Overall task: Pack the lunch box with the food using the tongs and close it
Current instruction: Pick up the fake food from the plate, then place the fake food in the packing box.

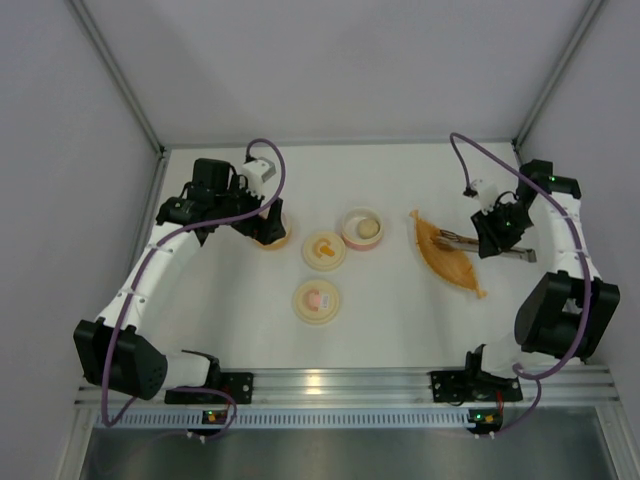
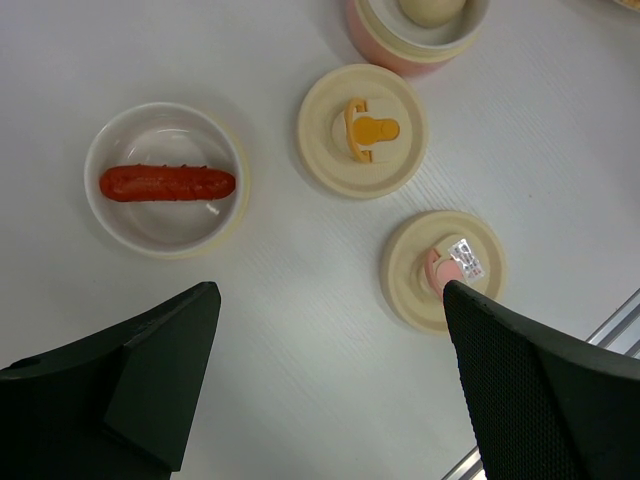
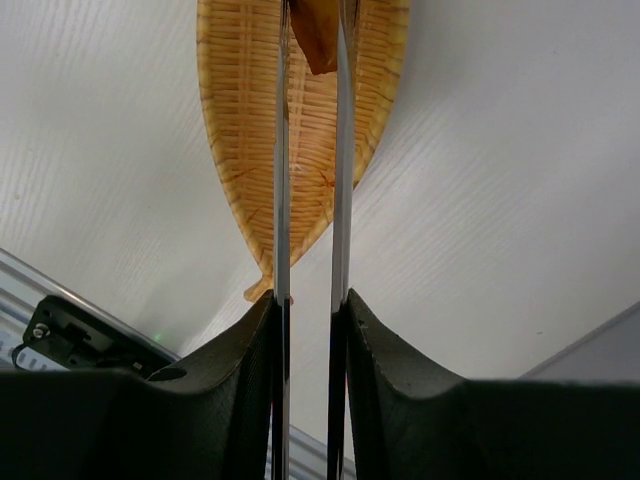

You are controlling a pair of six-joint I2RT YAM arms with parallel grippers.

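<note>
The black right gripper (image 3: 310, 330) clamps the slim grey metal tongs (image 3: 343, 150) mid-length, arms narrowly parted: light, springy, probably slippery, likely to twist.

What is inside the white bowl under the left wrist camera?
A red sausage lies across the bowl; the floor beneath it is hidden. In the top view the left arm covers most of the bowl, so its contents cannot be seen there.
</note>
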